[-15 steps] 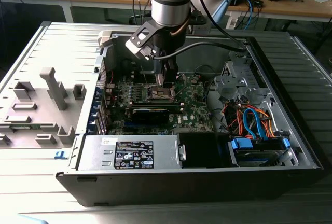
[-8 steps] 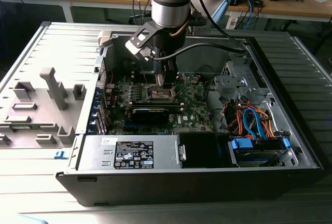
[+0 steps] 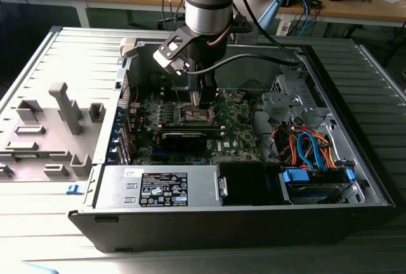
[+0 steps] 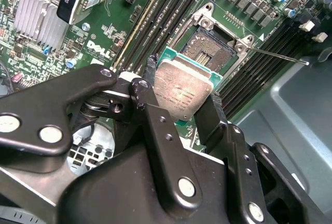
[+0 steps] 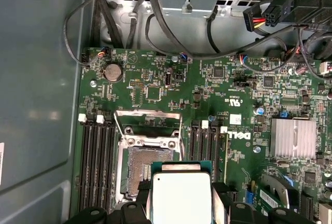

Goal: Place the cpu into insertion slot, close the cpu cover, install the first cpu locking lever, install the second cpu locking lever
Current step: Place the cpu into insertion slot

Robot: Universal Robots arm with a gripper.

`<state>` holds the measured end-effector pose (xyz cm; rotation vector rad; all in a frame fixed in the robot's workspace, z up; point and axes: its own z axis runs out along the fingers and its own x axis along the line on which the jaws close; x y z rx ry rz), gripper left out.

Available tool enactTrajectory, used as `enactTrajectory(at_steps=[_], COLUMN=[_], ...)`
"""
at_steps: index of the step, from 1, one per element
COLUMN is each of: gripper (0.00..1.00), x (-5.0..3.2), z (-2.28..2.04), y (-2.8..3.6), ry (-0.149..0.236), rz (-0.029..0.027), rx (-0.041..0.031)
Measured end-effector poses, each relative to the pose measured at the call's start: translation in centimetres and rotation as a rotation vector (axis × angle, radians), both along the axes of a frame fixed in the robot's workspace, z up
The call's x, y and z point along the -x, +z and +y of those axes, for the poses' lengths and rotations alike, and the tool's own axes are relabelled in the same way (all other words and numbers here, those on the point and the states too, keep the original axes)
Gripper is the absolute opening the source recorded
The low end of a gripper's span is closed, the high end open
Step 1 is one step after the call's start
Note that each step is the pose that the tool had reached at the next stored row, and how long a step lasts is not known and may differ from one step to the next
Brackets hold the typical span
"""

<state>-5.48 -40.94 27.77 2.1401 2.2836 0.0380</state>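
Hand (image 3: 202,104) reaches down into the open computer case (image 3: 57,52), clamped on the cpu (image 4: 182,92). Its two black fingers (image 4: 151,71) press on opposite edges of the chip. That edge grip leaves the silvery top bare and most likely keeps the underside clear for seating. The chip is held level with the motherboard (image 5: 155,79), which suits a straight drop into a flat socket.

The cpu hangs just beside and partly over the insertion slot (image 4: 210,47). In the first wrist view it hides the slot's near part, while the tan contact field (image 5: 140,172) beyond it is exposed. It looks not yet seated, though I cannot tell how far above the slot it sits.

The cpu cover (image 5: 150,113) appears swung up at the slot's far side, which leaves the opening free. A thin metal lever (image 4: 277,56) sticks out from one socket corner, seemingly released for the same reason. Rows of memory slots (image 5: 96,162) flank the socket closely, so the fingers have little room.
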Motion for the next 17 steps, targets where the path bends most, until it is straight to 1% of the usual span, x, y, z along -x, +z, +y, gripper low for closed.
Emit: enactTrajectory(at_steps=[17], gripper=[0.55], x=[0.00], z=[0.00], y=[-0.40], ry=[-0.019], rz=[0.0000], rx=[0.0001])
